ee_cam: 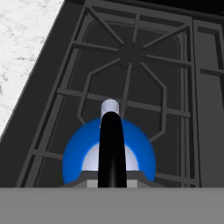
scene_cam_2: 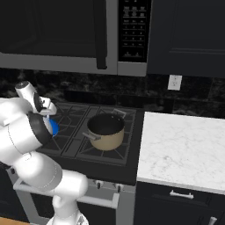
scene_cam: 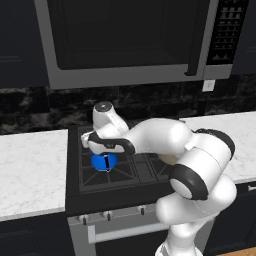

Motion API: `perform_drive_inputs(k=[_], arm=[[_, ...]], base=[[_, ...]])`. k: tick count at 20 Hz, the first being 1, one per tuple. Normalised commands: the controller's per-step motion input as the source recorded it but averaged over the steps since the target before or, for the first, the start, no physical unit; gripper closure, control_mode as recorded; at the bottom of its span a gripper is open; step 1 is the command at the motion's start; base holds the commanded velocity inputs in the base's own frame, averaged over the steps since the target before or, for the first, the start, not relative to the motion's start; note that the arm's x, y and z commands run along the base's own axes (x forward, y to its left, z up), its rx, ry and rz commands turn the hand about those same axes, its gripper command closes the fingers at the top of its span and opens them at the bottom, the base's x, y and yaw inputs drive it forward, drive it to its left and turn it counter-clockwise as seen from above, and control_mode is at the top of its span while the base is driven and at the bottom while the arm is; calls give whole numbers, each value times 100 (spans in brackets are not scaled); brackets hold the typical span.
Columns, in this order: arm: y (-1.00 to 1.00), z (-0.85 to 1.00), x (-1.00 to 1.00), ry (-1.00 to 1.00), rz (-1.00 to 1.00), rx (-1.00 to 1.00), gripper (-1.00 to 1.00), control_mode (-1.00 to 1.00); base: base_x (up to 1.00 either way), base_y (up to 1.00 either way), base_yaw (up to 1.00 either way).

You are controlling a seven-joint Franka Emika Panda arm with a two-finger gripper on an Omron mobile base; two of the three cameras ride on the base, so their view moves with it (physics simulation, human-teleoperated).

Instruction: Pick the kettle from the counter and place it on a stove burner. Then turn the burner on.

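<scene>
Blue kettle (ee_cam: 109, 154): hangs directly beneath the tool (scene_cam: 105, 157), over the front-left stove burner (scene_cam: 107, 170); whether it touches the grate cannot be told.
Tool: clamped together on the kettle's black arched handle (ee_cam: 111, 144).
Key relation: handle arch runs along the view's vertical, burner centre (ee_cam: 131, 54) lies ahead of the tool.
Beige pot (scene_cam_2: 105, 131): on the neighbouring burner, well apart.
White marble counter (scene_cam: 30, 170): beside the stove.
Judgement: lower, release, then reach the knobs.

Blue kettle (ee_cam: 76, 159) with black arched handle (ee_cam: 111, 148) over the stove burner (ee_cam: 131, 54) grate, counter (ee_cam: 22, 48) beside
</scene>
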Motion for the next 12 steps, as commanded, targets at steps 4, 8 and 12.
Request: perform_drive_inputs(k=[4,8,12], arm=[[-6,0,0,-9,-2,0,100,-100],[0,-3,0,-5,0,0,100,-100],[0,-19,0,0,0,1,100,-100]], base=[[0,0,0],[0,0,0],[0,0,0]])
